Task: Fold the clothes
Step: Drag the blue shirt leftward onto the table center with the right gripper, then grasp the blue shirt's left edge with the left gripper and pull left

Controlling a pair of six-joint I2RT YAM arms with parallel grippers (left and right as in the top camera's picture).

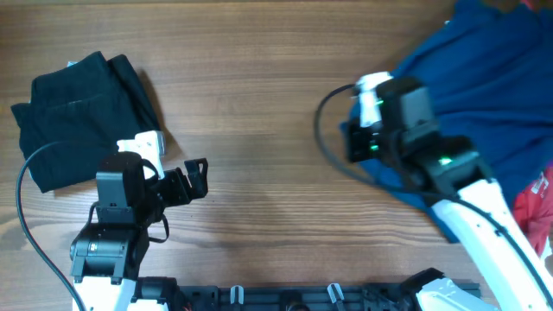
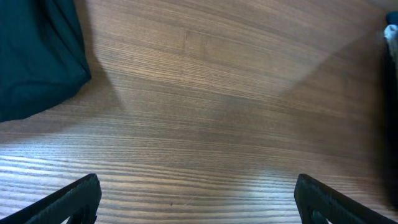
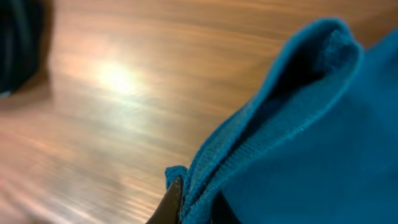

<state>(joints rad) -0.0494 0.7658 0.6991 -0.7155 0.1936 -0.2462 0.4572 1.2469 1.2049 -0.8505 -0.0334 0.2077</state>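
right gripper: pinched tight on a bunched edge of the blue shirt, far right of the bench
left gripper: jaws wide apart over bare wood, holding nothing
black garment: far left
red cloth: right edge, partly hidden, probably another garment

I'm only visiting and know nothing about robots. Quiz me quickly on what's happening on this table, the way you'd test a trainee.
1. True or false: the left gripper is holding the black garment.
2. What is the right gripper pinching? A the blue shirt; B a cup; C nothing.
3. Fill the gap: the black garment lies on the robot's ____ side.

Key:
1. False. Its jaws stand open over the table, apart from the garment.
2. A.
3. Left.
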